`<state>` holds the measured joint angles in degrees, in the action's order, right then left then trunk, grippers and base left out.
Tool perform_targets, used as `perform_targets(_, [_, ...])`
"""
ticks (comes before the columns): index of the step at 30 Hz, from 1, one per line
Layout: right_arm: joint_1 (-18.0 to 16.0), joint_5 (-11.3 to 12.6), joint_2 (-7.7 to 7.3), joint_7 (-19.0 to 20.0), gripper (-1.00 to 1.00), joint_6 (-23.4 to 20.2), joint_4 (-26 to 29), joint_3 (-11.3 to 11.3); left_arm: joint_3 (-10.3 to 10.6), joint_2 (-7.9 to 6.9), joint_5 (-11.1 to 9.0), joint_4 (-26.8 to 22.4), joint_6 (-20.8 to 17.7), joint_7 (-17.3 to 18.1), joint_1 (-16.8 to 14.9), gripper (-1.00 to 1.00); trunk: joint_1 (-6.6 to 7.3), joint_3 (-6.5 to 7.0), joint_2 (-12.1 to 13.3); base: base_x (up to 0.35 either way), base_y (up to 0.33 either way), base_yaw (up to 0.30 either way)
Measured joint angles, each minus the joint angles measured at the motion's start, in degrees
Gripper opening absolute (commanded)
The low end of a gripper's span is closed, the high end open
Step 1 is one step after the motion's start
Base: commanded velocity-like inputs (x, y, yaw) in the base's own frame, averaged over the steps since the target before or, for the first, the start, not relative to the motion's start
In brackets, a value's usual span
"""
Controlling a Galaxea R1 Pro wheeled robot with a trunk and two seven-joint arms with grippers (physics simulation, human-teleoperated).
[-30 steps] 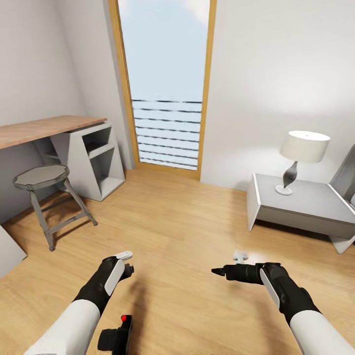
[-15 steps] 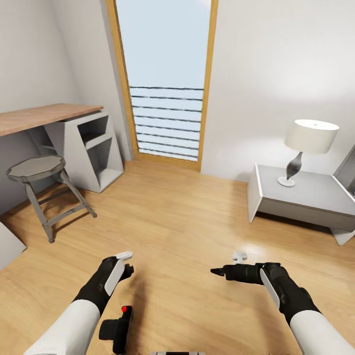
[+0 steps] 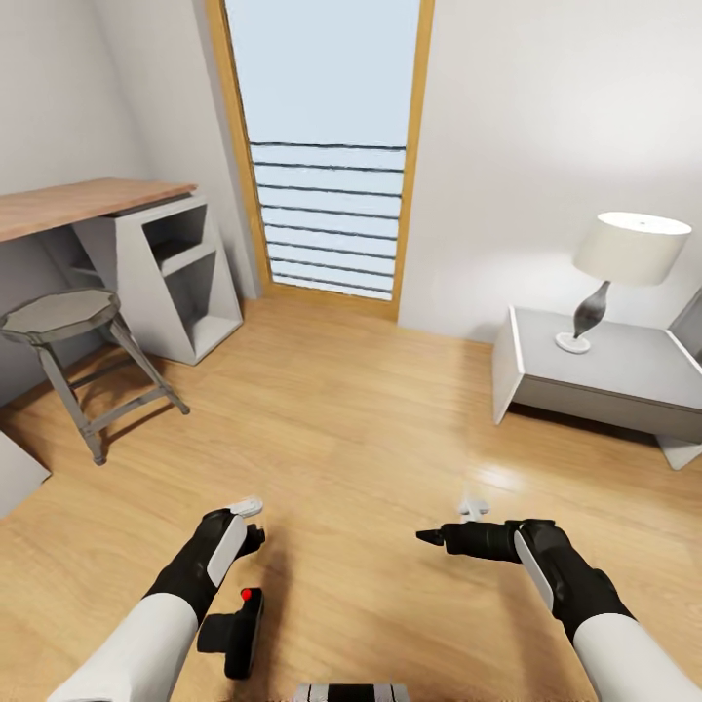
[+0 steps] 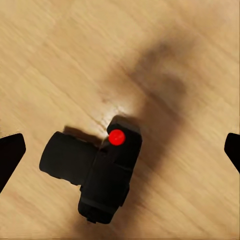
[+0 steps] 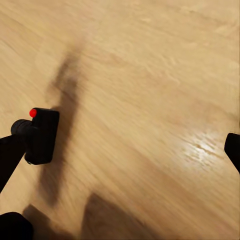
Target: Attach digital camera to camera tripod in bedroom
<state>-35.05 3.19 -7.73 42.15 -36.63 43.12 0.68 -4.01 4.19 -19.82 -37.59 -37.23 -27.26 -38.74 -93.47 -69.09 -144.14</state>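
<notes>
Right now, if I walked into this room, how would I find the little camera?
Start at the tall wood-framed window and come straight back across the wood floor toward the robot's two arms. Just beneath the left gripper lies the digital camera on the bare floor. It is the small black thing with a bright red button on top.

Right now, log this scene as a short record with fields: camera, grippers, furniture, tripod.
camera: digital camera lying on the wood floor, red button showing, beneath the left gripper
left gripper: open, fingertips wide on either side of the camera, not touching it
right gripper: open, holding nothing
furniture: stool beside the desk; lamp on the grey side table
tripod: none to report
</notes>
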Motion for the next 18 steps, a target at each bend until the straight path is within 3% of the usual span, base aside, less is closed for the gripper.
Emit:
perform_targets(5, [0.0,0.0,0.00,0.0,1.00,0.0,0.0,0.0,0.9,-0.18,0.6,1.9,0.5,0.2,0.0,1.00,-0.13,-1.11,-0.1,0.000,0.000,0.000])
perform_targets(18, [0.0,0.0,0.00,0.0,1.00,0.0,0.0,0.1,5.5,-0.22,2.4,5.8,6.1,0.4,0.0,1.00,-0.46,-3.99,-0.2,0.000,0.000,0.000])
